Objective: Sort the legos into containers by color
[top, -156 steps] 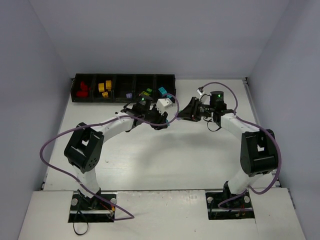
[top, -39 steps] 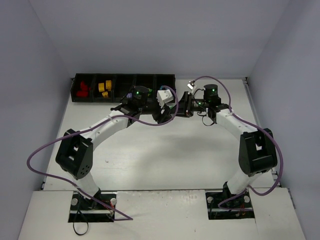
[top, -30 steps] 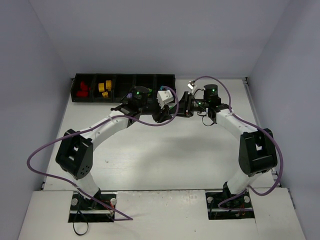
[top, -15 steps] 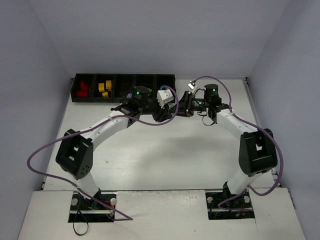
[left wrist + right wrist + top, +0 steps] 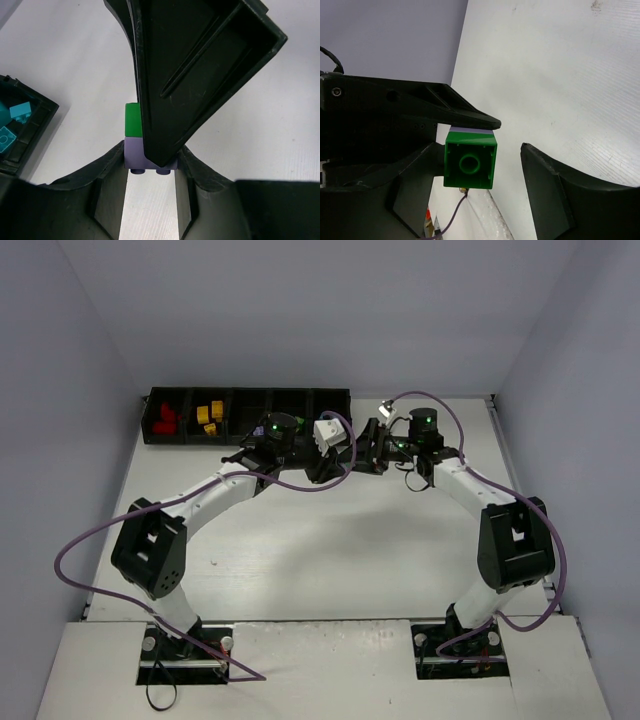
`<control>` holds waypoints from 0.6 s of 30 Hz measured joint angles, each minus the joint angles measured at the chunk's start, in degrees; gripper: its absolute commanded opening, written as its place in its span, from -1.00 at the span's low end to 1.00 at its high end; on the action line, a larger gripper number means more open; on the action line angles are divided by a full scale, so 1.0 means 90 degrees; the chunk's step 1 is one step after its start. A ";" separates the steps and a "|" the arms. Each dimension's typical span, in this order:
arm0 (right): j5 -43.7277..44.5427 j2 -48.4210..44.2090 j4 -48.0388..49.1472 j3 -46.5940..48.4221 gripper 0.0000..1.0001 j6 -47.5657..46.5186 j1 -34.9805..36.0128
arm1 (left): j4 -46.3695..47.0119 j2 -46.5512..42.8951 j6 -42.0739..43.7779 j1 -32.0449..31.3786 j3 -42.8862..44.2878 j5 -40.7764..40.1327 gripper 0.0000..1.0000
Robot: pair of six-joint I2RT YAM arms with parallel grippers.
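A two-coloured lego, a lilac brick point(image 5: 150, 159) joined to a green brick point(image 5: 470, 165), hangs between both grippers above the table. My left gripper point(image 5: 150, 161) is shut on the lilac half. My right gripper point(image 5: 481, 150) is open around the green half: one finger lies against it and the other finger point(image 5: 555, 185) stands apart. In the top view the left gripper point(image 5: 328, 468) and right gripper point(image 5: 362, 457) meet just in front of the black tray's right end. Red bricks point(image 5: 165, 418) and yellow bricks point(image 5: 210, 415) lie in its two left compartments.
The tray's right-end compartment point(image 5: 35, 135) holds cyan bricks point(image 5: 19, 111), close beside the left gripper. White walls close in the table on the left, right and back. Purple cables loop off both arms.
Since five seconds ago both grippers have moved toward the tray and closer together. Over the last second they have barely shifted.
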 measured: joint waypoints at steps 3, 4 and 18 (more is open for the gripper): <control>0.0032 0.0000 0.0000 0.0005 0.29 0.0000 -0.0046 | 0.0005 0.0000 0.0002 0.0000 0.0000 0.0000 -0.84; 0.0046 0.0000 -0.0002 0.0012 0.27 0.0000 -0.0070 | 0.0007 0.0000 0.0002 0.0000 -0.0010 -0.0002 -0.84; 0.0182 -0.0034 -0.0024 0.0024 -0.31 -0.0007 -0.0119 | -0.0056 0.0000 0.0073 0.0007 -0.0131 -0.0075 -0.84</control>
